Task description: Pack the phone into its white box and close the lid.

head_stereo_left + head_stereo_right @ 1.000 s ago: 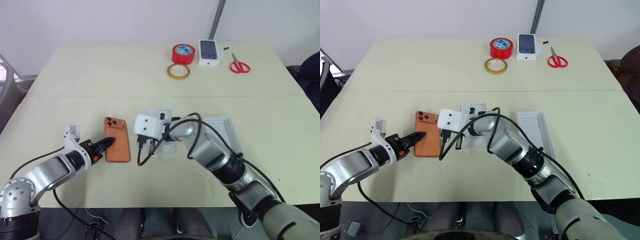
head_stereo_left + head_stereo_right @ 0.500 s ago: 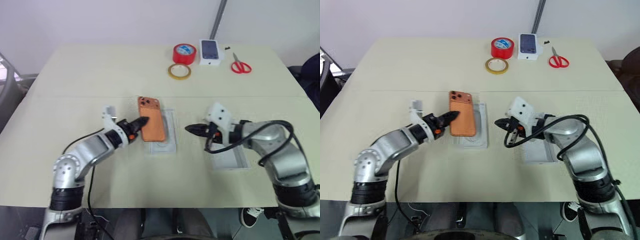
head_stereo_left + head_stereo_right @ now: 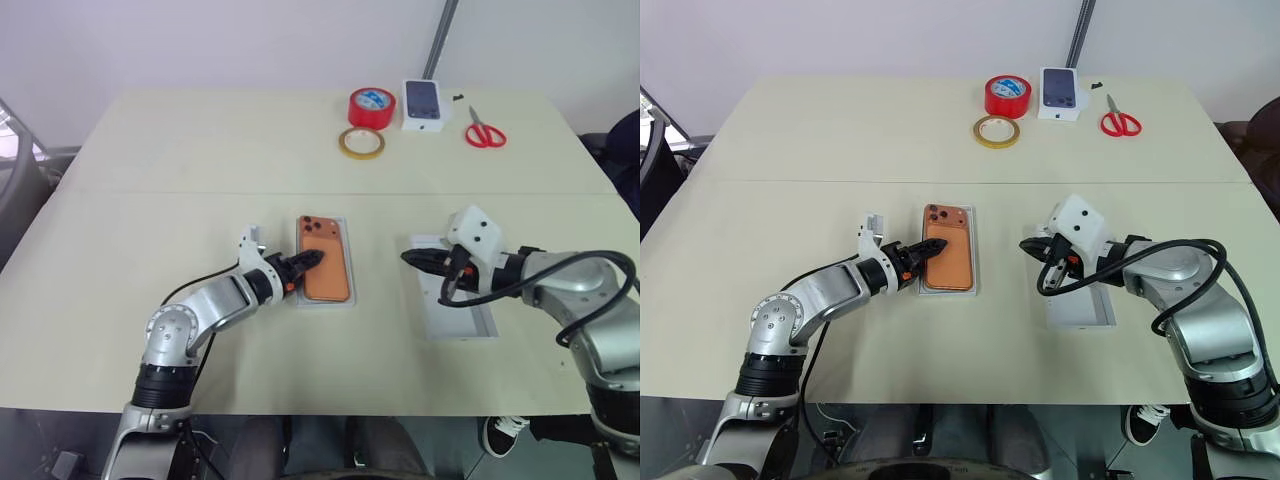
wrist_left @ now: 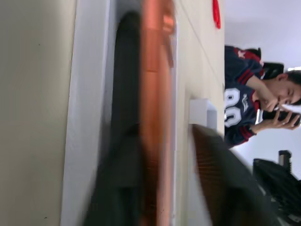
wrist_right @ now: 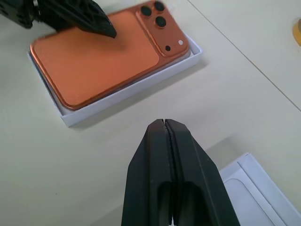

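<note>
The copper-orange phone (image 3: pixel 325 272) lies back up in the white box (image 3: pixel 948 292) at the table's middle, lenses at the far end. My left gripper (image 3: pixel 305 262) is at the phone's left edge and open. One of its fingers (image 4: pixel 221 179) stands clear above the phone (image 4: pixel 153 117), and the other is under that edge, which sits a little raised. My right gripper (image 5: pixel 164 126) is shut on nothing and hovers to the right of the box, pointing at it. The lid (image 3: pixel 458 318) lies inside up under the right arm.
At the far edge stand a red tape roll (image 3: pixel 371 106), a yellow tape ring (image 3: pixel 360 143), a small white box printed with a phone picture (image 3: pixel 423 104) and red scissors (image 3: pixel 485 133). A seated person (image 4: pixel 244 113) is to the right of the table.
My left gripper carried the phone rightward from the bare table and set it into the white box, then its fingers parted. My right gripper swung away to the right, over the lid.
</note>
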